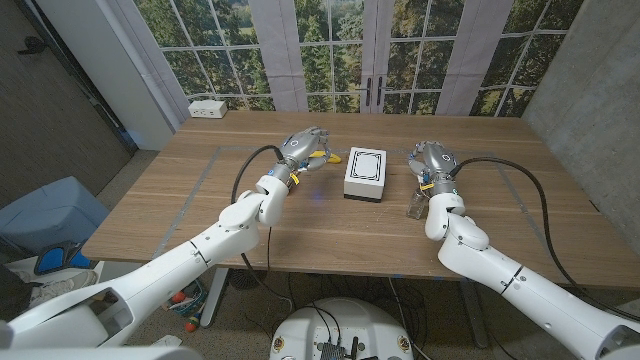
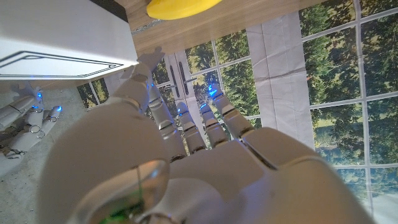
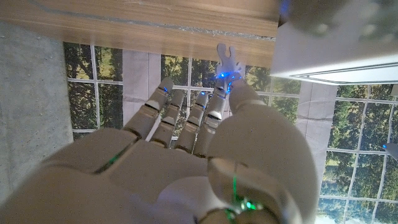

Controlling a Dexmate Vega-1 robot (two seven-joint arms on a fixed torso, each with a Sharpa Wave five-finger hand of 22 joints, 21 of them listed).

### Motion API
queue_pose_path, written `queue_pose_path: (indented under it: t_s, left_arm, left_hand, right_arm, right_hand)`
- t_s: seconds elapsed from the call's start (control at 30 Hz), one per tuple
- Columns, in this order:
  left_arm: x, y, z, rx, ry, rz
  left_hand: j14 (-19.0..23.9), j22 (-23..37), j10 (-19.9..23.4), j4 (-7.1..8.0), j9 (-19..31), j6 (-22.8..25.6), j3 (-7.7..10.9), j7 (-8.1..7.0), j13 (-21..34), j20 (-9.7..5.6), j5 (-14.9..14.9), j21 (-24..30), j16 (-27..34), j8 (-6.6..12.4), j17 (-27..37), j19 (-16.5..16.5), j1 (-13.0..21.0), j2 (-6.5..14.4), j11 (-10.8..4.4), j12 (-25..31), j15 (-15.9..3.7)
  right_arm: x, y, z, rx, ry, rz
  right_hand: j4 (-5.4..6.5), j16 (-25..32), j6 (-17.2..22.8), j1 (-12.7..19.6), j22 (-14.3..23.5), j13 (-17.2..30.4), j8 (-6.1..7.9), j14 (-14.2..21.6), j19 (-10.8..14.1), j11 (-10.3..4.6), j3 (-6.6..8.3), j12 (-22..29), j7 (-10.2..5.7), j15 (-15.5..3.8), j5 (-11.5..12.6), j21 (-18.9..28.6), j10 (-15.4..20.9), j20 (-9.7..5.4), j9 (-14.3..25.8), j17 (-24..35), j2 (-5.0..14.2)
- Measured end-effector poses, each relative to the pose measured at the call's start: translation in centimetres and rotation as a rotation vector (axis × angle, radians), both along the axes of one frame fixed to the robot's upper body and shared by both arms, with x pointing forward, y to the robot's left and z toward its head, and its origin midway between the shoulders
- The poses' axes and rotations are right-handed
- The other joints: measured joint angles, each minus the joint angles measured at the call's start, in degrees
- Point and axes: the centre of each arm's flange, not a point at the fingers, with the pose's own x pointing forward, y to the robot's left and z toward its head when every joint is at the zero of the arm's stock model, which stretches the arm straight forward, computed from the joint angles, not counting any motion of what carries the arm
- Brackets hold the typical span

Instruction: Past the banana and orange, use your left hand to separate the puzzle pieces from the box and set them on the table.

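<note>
Tall paned windows with trees beyond back the far side of a wooden table (image 1: 330, 220); grey wall to the right, white power strip (image 1: 208, 108) at the far left corner. White box (image 1: 365, 174) with a thin black line border on its lid sits mid-table, lid closed, between the two hands. Left hand (image 1: 303, 148) hovers just left of the box, fingers extended and apart, gripping something small; in the left wrist view its fingers (image 2: 186, 124) reach up beside the box's edge, thumb tip near the lid corner. Banana (image 1: 330, 156) lies just beyond that hand, close to the box's left side; yellow curve also seen in the left wrist view. Right hand (image 1: 432, 160) stands right of the box, fingers spread, holding a small grey item between thumb and finger. Small clear item on the table beside the right wrist, too small to identify.
</note>
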Motion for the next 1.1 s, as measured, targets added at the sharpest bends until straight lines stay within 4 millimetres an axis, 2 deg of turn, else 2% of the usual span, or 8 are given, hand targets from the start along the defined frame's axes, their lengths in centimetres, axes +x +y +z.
queue_pose_path:
  t_s: [0.27,0.43,0.5,0.57,0.73,0.9,1.0,1.1]
  left_arm:
    - [0.2,-0.1,0.1,0.03,0.007,0.012]
    - [0.4,-0.1,0.1,0.045,0.013,0.015]
    - [0.4,-0.1,0.2,0.052,0.015,0.015]
    - [0.4,-0.1,0.2,0.056,0.015,0.014]
    - [0.4,-0.1,0.2,0.067,0.012,0.009]
    - [0.4,-0.2,0.2,0.074,0.005,0.006]
    - [0.3,-0.2,0.3,0.074,-0.002,0.005]
    - [0.2,-0.2,0.4,0.072,-0.011,0.003]
  left_hand:
    - [1.39,0.0,2.15,0.0,-1.97,1.74,0.0,0.12,0.0,0.41,0.0,0.45,0.0,-0.28,-0.18,0.42,2.17,-1.45,-1.51,0.31,-0.06]
    - [2.08,-0.27,2.77,0.59,-3.64,3.89,-0.6,0.42,0.0,0.31,0.0,0.45,0.0,-1.91,-0.1,0.93,1.41,-2.93,-1.51,0.35,-0.31]
    - [2.17,-0.27,2.97,0.89,-4.36,4.27,-1.32,1.05,0.0,0.31,0.02,0.45,0.0,-3.28,-0.11,0.93,0.52,-3.79,-1.31,0.36,-0.19]
    - [2.26,-0.27,2.61,1.29,-5.5,3.91,-1.74,3.23,0.0,0.31,0.07,0.45,0.0,-5.13,-0.11,0.93,-0.26,-4.54,-0.98,0.02,-0.11]
    - [1.98,-0.26,-0.05,1.36,-8.28,1.13,-2.17,6.21,0.0,0.76,-0.05,0.45,-0.29,-10.3,-0.11,0.47,-2.6,-4.32,0.25,-0.82,-0.06]
    - [1.83,-0.26,-2.44,1.4,-10.58,-4.51,-2.9,4.17,0.0,0.83,-0.23,0.45,-0.29,-15.04,-0.11,0.4,-3.68,-3.94,0.89,-1.25,-0.12]
    - [1.83,-0.26,-3.74,1.06,-11.42,-6.92,-2.77,3.46,0.0,1.04,-0.23,0.45,-0.29,-17.06,-0.11,0.19,-3.45,-4.63,1.29,-1.45,-0.12]
    - [1.83,-0.26,-4.34,0.91,-12.41,-10.6,-3.11,2.87,-0.29,1.36,-0.23,0.45,-0.29,-19.82,0.15,0.5,-3.76,-5.05,1.27,-1.45,-0.12]
  right_arm:
    - [0.7,0.1,0.0,0.0,0.036,-0.004]
    - [1.0,0.0,-0.1,0.007,0.057,0.002]
    - [1.1,-0.1,0.0,0.01,0.063,0.006]
    - [1.2,-0.1,-0.1,0.015,0.07,0.015]
    - [1.4,-0.3,0.1,0.036,0.079,0.053]
    - [1.4,-0.4,0.0,0.059,0.075,0.095]
    - [1.3,-0.7,-0.1,0.068,0.071,0.1]
    - [1.2,-0.6,0.0,0.085,0.047,0.134]
  right_hand:
    - [0.04,0.21,-0.33,0.0,0.0,0.04,0.0,0.01,0.0,0.63,-0.35,0.0,0.33,0.0,0.21,0.0,0.0,0.0,0.0,0.0,0.0]
    - [0.43,0.21,-1.7,0.0,-0.01,0.04,-0.29,-0.14,0.0,1.59,-0.75,-0.22,1.6,-0.16,0.2,0.0,-0.52,0.0,0.0,0.0,0.0]
    - [0.77,0.21,-3.33,-0.02,0.0,0.04,-0.9,-0.21,-0.11,2.37,-1.56,-0.42,1.85,-0.22,0.63,0.0,-0.74,0.12,0.0,-0.02,-0.01]
    - [1.39,0.21,-5.25,-0.87,-0.01,0.04,-1.69,-0.21,-0.49,3.02,-2.19,-0.45,2.42,-0.22,0.63,0.0,-0.91,0.55,-0.03,-0.12,-0.19]
    - [2.18,0.21,-12.86,-3.73,-0.01,0.32,-5.28,-0.2,-0.5,4.64,-3.61,-0.88,2.75,-0.22,1.08,0.41,-1.77,1.36,-0.55,-0.17,0.07]
    - [2.48,-0.02,-17.44,-6.01,0.3,0.59,-7.8,-0.42,-0.85,5.01,-3.91,-1.29,2.66,0.0,1.43,0.41,-3.03,2.05,-0.96,-0.03,1.31]
    - [2.5,-0.02,-18.96,-6.44,0.3,0.83,-8.51,-0.41,-1.26,5.14,-3.89,-1.29,2.55,-0.01,1.53,0.63,-3.74,1.64,-0.96,0.01,1.75]
    - [3.29,-0.05,-20.08,-7.09,0.3,0.84,-9.34,-0.41,-1.25,5.62,-4.05,-1.73,2.88,-0.01,1.99,0.63,-4.68,1.64,-1.15,0.09,2.4]
